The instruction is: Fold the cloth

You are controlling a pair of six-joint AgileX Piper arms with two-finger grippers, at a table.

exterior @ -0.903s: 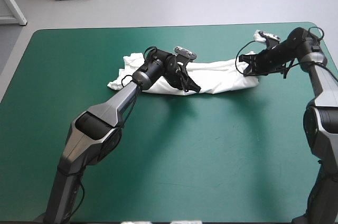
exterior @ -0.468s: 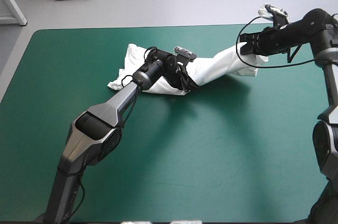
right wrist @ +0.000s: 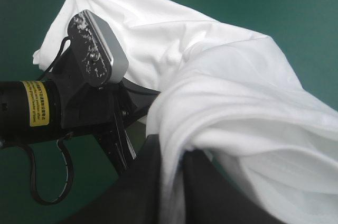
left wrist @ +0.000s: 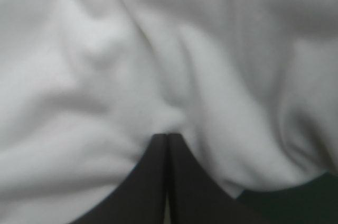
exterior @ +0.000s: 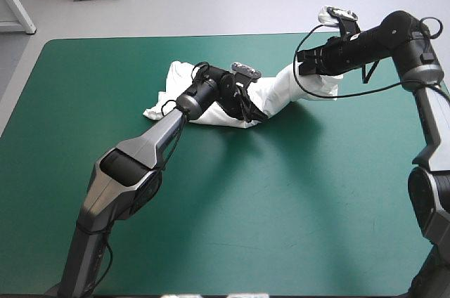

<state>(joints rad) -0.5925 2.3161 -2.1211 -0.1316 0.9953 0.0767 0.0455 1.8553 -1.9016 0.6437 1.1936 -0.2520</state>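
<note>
The white T-shirt [exterior: 278,91] lies as a rumpled band across the far middle of the table. My left gripper [exterior: 249,114] sits at the band's near edge, shut on the T-shirt. In the left wrist view its fingers meet in a point [left wrist: 167,135], with puckered T-shirt [left wrist: 158,49] all around. My right gripper [exterior: 304,69] is shut on the shirt's right end and holds it above the table, so the cloth slopes down toward the left gripper. The right wrist view shows the T-shirt [right wrist: 227,76] draped over its own gripper [right wrist: 174,147], with the left gripper [right wrist: 120,142] just beyond.
The teal-green cover [exterior: 281,206] reaches broadly from the shirt to the near edge. The shirt's left end [exterior: 172,76] rests bunched on the cover beside the left arm's wrist. The far table edge runs close behind the raised right arm.
My right gripper has lifted the shirt's right end off the table and carried it left, toward the left gripper. The left gripper has stayed in place on the cloth.
</note>
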